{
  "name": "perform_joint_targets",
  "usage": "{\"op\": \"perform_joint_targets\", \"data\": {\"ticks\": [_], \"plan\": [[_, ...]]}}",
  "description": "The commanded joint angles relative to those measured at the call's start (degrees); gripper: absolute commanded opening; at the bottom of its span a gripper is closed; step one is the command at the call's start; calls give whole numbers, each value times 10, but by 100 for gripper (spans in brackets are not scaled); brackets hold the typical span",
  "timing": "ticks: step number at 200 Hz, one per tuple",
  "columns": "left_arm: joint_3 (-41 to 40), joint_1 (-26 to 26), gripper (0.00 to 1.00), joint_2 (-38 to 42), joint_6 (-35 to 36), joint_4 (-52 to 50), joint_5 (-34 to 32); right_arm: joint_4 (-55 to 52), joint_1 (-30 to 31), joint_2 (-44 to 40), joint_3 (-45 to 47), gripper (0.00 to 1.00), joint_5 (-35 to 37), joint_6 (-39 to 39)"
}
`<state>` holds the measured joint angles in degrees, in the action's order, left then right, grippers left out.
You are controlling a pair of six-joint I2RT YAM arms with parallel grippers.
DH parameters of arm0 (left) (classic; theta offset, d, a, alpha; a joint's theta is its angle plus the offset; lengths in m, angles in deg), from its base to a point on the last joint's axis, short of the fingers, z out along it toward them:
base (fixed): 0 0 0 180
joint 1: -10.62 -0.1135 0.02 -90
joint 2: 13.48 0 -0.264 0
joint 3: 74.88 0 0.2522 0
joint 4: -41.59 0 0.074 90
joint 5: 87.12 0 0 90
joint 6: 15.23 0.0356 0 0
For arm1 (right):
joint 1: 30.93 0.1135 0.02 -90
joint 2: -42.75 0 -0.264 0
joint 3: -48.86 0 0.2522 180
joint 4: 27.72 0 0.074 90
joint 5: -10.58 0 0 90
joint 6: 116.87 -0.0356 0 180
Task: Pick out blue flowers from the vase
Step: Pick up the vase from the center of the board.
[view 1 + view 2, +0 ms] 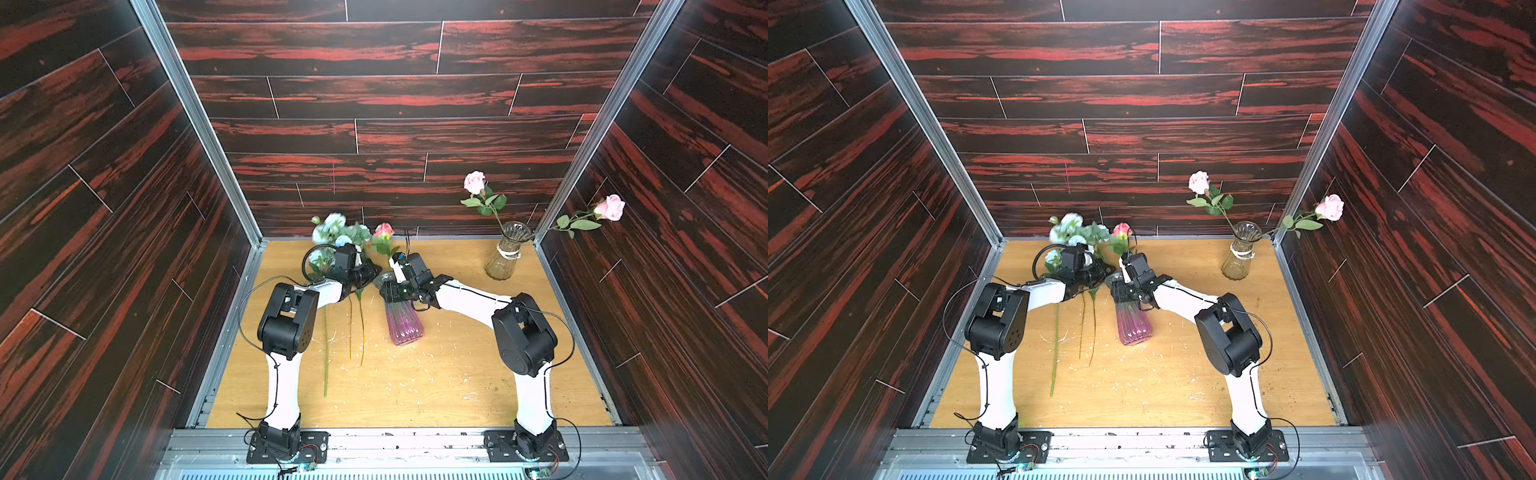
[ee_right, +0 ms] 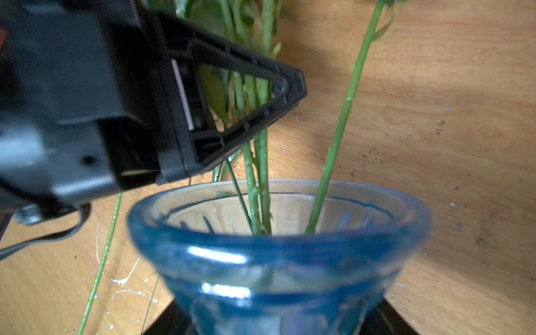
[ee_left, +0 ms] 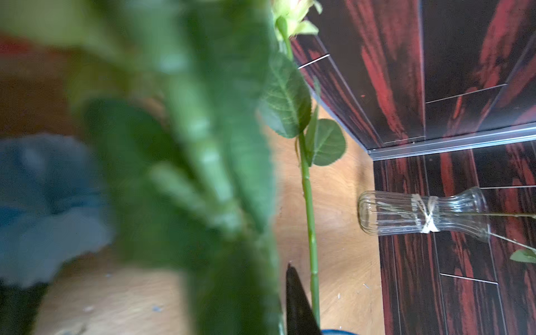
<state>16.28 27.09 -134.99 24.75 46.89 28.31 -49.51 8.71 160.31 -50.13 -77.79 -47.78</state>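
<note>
The blue flowers (image 1: 334,228) (image 1: 1069,226) rise as a pale bunch above my left wrist. Their green stalks (image 2: 262,162) run down into the vase (image 1: 403,324) (image 1: 1133,326), which has a blue rim (image 2: 278,249) and a pink body. My left gripper (image 1: 369,274) (image 1: 1097,272) is shut on those stalks just above the rim. In the left wrist view blurred leaves press against its one visible dark finger (image 3: 295,301). My right gripper (image 1: 395,291) (image 1: 1125,291) is shut on the vase's neck. A red rose (image 1: 384,230) also stands in the vase on its own stem (image 2: 342,121) (image 3: 309,203).
A clear glass vase (image 1: 505,253) (image 3: 420,213) holding two pink roses (image 1: 474,182) (image 1: 611,207) stands at the back right corner. Several thin green stalks (image 1: 326,353) (image 1: 361,332) lie on the wooden table (image 1: 457,374) beside the left arm. Dark panelled walls close in three sides.
</note>
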Motion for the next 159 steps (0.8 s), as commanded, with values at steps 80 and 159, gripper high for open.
{"op": "perform_joint_targets", "data": {"ticks": [80,159], "plan": [[-62,65,16,151,107,-4,-14,276,11,-75,205,2,164,46],[-120,139,28,275,172,-57,-64,588,76,-165,362,0,289,128]]}}
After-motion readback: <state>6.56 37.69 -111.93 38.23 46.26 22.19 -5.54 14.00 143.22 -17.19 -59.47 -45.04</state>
